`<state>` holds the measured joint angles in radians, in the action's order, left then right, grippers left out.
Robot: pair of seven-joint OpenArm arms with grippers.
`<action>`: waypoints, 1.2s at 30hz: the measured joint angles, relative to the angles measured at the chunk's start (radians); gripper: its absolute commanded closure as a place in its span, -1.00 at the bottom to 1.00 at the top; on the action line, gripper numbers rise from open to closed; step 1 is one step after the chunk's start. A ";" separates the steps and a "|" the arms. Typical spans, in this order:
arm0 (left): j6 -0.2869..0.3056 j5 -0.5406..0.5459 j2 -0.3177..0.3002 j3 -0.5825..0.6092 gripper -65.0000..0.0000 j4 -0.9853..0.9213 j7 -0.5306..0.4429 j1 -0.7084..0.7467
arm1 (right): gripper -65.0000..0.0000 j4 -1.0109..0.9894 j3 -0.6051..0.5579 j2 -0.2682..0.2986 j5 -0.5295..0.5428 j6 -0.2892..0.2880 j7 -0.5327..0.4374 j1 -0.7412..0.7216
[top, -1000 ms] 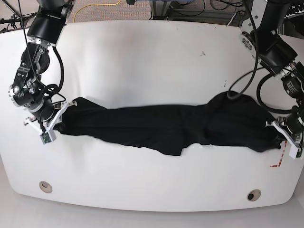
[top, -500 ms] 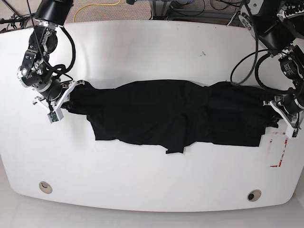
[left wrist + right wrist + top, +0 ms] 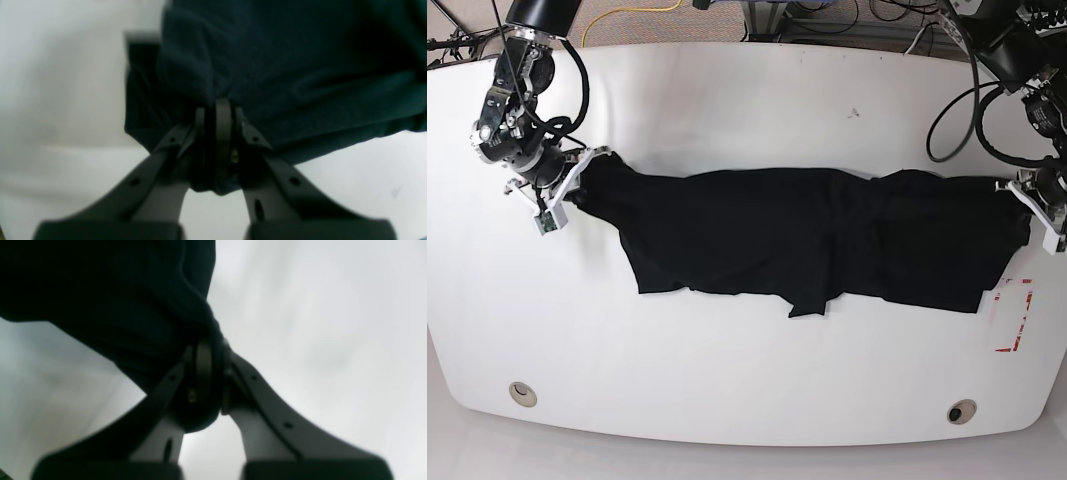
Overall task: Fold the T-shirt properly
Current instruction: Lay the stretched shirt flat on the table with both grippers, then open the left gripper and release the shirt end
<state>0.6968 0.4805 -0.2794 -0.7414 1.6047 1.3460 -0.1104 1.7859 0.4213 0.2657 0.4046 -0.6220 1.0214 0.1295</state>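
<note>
Two robot arms hold a plain black soft cloth T-shirt (image 3: 817, 235) stretched between them above a white oval table (image 3: 747, 110).

The garment spans the middle of the tabletop, its lower hem draping onto the surface with a small flap hanging at the front edge. At the base view's left end, the right gripper (image 3: 567, 188) has its jaws pressed together on a bunched corner of the fabric; the right wrist camera shows the cloth (image 3: 126, 303) spilling up and to the left from the closed tips (image 3: 208, 373). At the opposite end, the left gripper (image 3: 1024, 203) is likewise clamped on the shirt's edge, and its wrist camera shows dark fabric (image 3: 283, 66) fanning out above the pinched tips (image 3: 218, 133). Red tape marks (image 3: 1017, 320) sit just below that end.
</note>
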 measured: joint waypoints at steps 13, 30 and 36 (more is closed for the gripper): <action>0.000 0.014 -0.049 -0.002 0.99 0.003 -0.034 0.143 | 0.98 0.001 0.024 0.003 0.015 0.003 0.000 0.101; 0.000 0.011 -0.043 0.003 0.99 0.010 -0.031 0.163 | 0.97 0.000 0.042 -0.001 0.030 0.003 0.004 0.138; 0.000 0.005 -0.040 0.009 0.98 0.010 -0.023 0.142 | 0.97 -0.001 0.031 -0.009 0.018 0.003 0.002 0.132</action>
<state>0.6971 0.4858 -0.3195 -0.7326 1.6146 1.3228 0.0315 1.7851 0.4522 0.2569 0.4225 -0.6186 1.0237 0.2615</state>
